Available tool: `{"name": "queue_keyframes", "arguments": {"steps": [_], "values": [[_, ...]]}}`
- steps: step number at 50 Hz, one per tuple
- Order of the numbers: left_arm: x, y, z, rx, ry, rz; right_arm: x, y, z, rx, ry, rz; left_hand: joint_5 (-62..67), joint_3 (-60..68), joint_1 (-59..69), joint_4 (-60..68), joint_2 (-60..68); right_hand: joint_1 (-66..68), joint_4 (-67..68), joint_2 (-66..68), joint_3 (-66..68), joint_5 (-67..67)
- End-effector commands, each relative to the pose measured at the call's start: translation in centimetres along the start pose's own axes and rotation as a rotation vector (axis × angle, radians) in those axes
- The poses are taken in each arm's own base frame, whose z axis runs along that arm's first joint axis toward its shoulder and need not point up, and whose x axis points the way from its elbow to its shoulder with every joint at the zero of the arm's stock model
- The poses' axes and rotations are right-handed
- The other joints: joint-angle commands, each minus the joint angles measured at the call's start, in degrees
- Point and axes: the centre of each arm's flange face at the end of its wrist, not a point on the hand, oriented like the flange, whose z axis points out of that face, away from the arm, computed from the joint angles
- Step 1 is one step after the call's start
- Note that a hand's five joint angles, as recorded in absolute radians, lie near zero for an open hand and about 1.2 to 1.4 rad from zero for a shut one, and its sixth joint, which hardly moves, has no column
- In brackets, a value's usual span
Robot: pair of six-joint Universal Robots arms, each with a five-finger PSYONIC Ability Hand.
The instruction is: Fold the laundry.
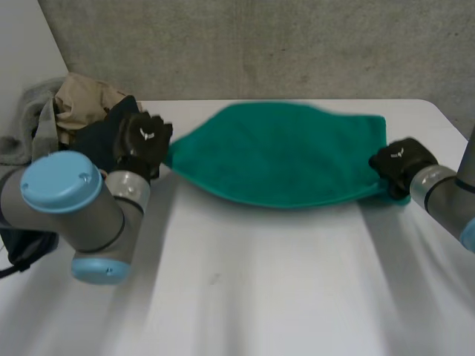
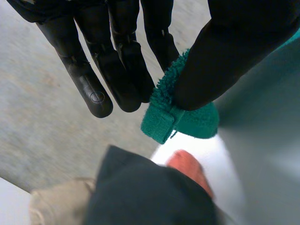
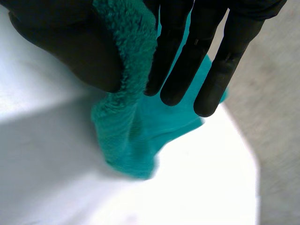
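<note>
Fuzzy green terry towel (image 1: 282, 152); smooth matt white table (image 1: 260, 282).

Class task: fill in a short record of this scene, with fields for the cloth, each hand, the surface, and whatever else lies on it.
Cloth: green terry towel, spread wide between the two hands
Left hand: left hand pinches one end corner between thumb and fingers
Right hand: right hand pinches the opposite end
Surface: white table
Other items: pile of grey, beige and dark clothes beside the left hand
</note>
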Motion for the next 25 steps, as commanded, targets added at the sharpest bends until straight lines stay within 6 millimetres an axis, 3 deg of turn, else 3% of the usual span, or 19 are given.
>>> {"name": "queue_keyframes", "arguments": {"steps": [1,4,7,16,25], "values": [[0.6,1.1,-1.7,-0.045,0.037,0.009,0.7,1.8,-0.2,-0.06,0.002,0.194,13.6,11.4,13.7,11.2,11.2,-14.3,-18.8,-17.6,-18.5,-18.2],[-0.3,0.2,-2.3,-0.03,0.022,0.006,1.9,1.9,-1.3,-0.097,-0.005,0.219,13.6,11.4,13.7,11.2,11.2,-33.0,-37.6,-36.3,-37.2,-36.9],[-1.0,-0.1,-2.7,-0.025,0.011,0.005,3.3,1.6,-2.5,-0.129,-0.011,0.245,13.6,11.4,13.7,11.2,11.2,-37.9,-42.5,-41.3,-42.2,-41.9],[-1.9,-0.5,-3.1,-0.01,0.023,-0.005,5.3,1.8,-3.5,-0.124,-0.076,0.267,13.6,11.4,13.7,11.2,11.2,-35.4,-40.0,-38.8,-39.7,-39.4],[-1.8,0.3,-3.2,-0.038,0.034,-0.048,5.4,1.6,-3.7,0.01,-0.177,-0.042,13.6,11.4,13.7,11.2,11.2,-32.1,-36.6,-35.4,-36.3,-36.0]]}}
